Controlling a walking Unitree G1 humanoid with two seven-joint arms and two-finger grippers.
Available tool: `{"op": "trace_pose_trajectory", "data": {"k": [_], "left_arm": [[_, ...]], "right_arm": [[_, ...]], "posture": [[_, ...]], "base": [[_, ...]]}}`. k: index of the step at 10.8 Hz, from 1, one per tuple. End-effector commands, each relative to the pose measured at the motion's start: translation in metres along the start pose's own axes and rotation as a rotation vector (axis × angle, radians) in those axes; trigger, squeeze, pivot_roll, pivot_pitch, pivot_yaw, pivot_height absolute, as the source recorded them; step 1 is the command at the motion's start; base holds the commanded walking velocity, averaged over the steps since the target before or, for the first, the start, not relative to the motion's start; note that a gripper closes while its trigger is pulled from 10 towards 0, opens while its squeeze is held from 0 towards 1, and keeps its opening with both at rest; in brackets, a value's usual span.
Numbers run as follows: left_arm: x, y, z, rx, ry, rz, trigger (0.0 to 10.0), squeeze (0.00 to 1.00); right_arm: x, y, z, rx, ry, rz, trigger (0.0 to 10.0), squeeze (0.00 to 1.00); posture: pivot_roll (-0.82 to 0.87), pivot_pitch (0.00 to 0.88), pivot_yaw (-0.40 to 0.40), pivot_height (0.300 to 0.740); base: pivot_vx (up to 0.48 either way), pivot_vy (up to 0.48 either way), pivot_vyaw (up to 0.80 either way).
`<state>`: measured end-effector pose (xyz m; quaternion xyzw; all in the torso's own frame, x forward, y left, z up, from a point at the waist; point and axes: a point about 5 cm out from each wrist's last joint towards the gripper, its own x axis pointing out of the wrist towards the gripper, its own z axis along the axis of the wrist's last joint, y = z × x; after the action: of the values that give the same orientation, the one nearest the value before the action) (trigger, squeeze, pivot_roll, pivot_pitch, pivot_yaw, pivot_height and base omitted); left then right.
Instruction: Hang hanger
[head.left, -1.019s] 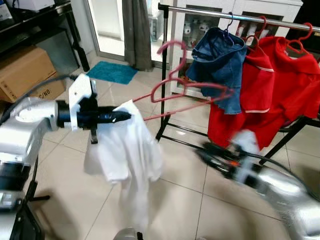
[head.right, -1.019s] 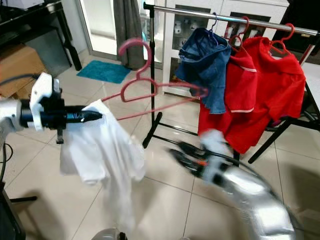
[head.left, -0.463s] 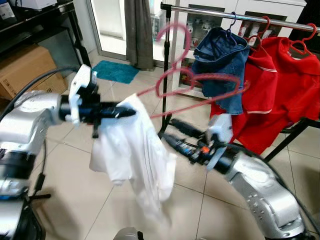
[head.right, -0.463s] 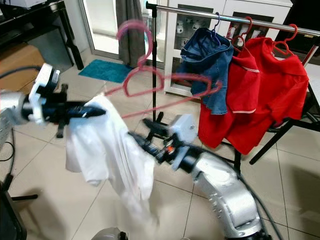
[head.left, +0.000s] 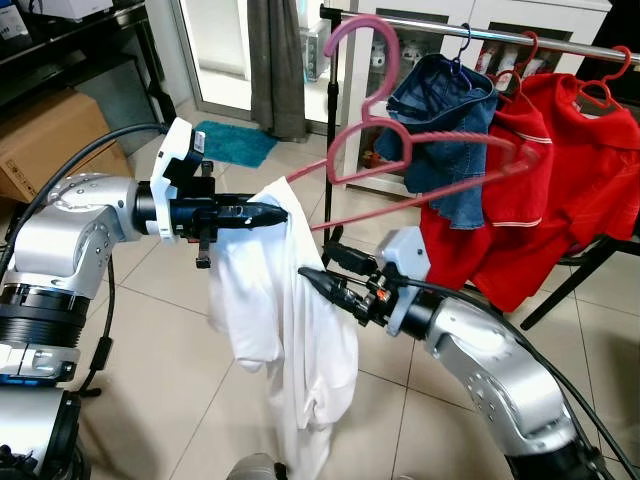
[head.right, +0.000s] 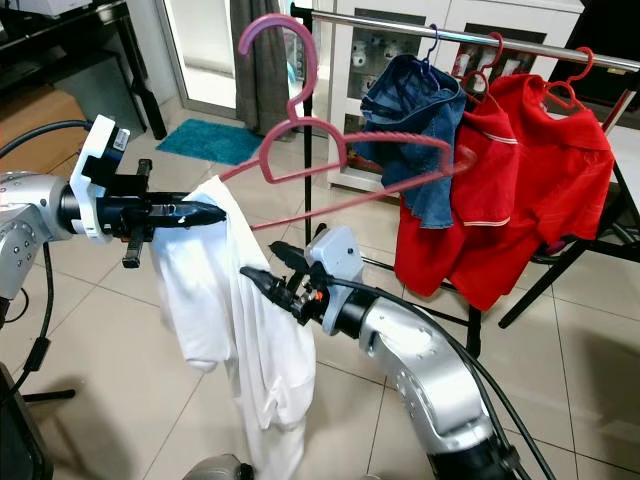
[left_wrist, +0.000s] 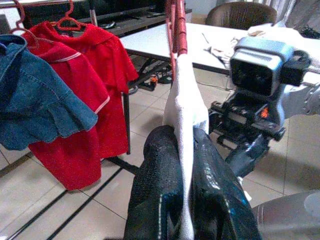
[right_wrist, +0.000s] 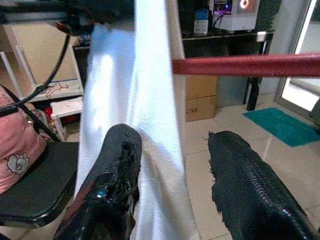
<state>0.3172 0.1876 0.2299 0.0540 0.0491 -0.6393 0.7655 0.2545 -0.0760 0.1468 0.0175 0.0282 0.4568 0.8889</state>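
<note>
Looking down at a room floored in pale glossy tiles (head.left: 140, 320), a teal mat (head.left: 226, 143) is seen near a grey curtain (head.left: 276, 60) at upper left, with a cardboard box (head.left: 50, 140) tucked under a dark shelf at the far left. A metal garment rack (head.left: 420, 25) is stretched across the top, and a blue denim piece (head.left: 440, 115) plus red shirts (head.left: 560, 150) on red hangers are hung on it at upper right.

Material-wise, the pink hanger (head.left: 400, 160) is thin smooth plastic with a big curled hook, tilted and held up in the middle of the frame, just left of the denim and not on the rail yet. A soft, limp white shirt (head.left: 290, 340) is draped off its lower end and hangs toward the floor.

The left gripper (head.left: 265, 213) is clamped tight on the white fabric where it sits on the hanger's end; in the left wrist view its textured black fingers (left_wrist: 155, 200) are pressed on both sides of the cloth. The right gripper (head.left: 310, 275) is held just below, its fingers (right_wrist: 120, 170) spread apart around the hanging shirt, gripping nothing.
</note>
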Motion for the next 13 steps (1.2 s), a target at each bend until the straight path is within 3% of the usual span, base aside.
{"op": "trace_pose_trajectory", "data": {"k": [1, 6, 13], "left_arm": [[0.005, -0.002, 0.013, 0.043, -0.017, -0.035, 0.0, 0.00], [0.006, 0.003, 0.020, 0.061, -0.026, -0.014, 0.0, 0.00], [0.002, 0.009, 0.043, 0.096, -0.051, -0.008, 0.0, 0.00]], "right_arm": [[0.005, 0.000, 0.007, -0.030, -0.022, 0.006, 10.0, 0.00], [0.007, 0.026, 0.001, 0.010, -0.021, 0.254, 10.0, 0.00], [0.022, 0.030, -0.038, 0.084, 0.087, 0.357, 10.0, 0.00]], "posture": [[0.04, 0.000, 0.043, 0.723], [0.05, 0.000, 0.053, 0.723], [0.09, 0.005, 0.074, 0.723]], "base": [[0.000, 0.000, 0.00], [0.000, 0.000, 0.00], [0.000, 0.000, 0.00]]}}
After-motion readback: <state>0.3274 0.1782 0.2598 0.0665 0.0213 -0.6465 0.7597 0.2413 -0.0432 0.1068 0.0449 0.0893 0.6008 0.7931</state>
